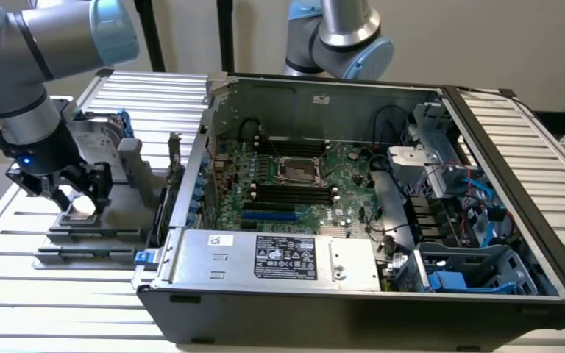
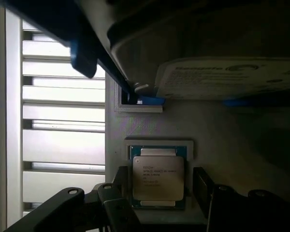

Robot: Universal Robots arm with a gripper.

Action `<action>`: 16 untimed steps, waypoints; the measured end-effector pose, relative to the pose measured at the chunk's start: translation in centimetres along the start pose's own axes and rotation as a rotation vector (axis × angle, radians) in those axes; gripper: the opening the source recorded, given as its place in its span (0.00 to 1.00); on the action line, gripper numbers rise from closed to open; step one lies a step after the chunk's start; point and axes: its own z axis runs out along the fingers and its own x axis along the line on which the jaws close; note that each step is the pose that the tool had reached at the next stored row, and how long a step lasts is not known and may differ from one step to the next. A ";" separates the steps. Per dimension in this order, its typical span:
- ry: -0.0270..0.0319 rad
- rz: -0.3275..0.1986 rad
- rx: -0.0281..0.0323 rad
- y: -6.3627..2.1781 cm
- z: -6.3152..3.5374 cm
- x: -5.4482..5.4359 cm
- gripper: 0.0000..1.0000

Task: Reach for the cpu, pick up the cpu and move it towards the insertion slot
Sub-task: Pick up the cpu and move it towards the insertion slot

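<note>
The cpu (image 2: 158, 177) lies flat in a recess of a grey holder (image 1: 86, 234) on the slatted table, silvery face up with printed text. My gripper (image 1: 76, 200) (image 2: 160, 186) is open and low over it. Its dark fingers (image 2: 203, 187) stand on either side of the chip, with nothing gripped. In the exterior view the chip shows as a pale patch (image 1: 82, 204) between the fingers. The insertion slot (image 1: 297, 170), a square socket with a silver frame, sits on the green board inside the open computer case, well off to the exterior view's right of the gripper.
An upright silver hard drive (image 1: 98, 137) (image 2: 227, 79) with blue brackets stands in the same holder just behind the chip. The case wall (image 1: 204, 147) rises between the holder and the board. Black memory slots (image 1: 293, 197) flank the socket. A second arm (image 1: 340, 37) stands behind the case.
</note>
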 end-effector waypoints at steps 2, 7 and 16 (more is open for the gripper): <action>0.0005 0.000 0.0081 0.01 0.02 0.0 0.65; 0.0005 0.000 0.0139 0.02 0.07 0.0 0.65; 0.0007 0.000 0.0190 0.04 0.08 0.0 0.54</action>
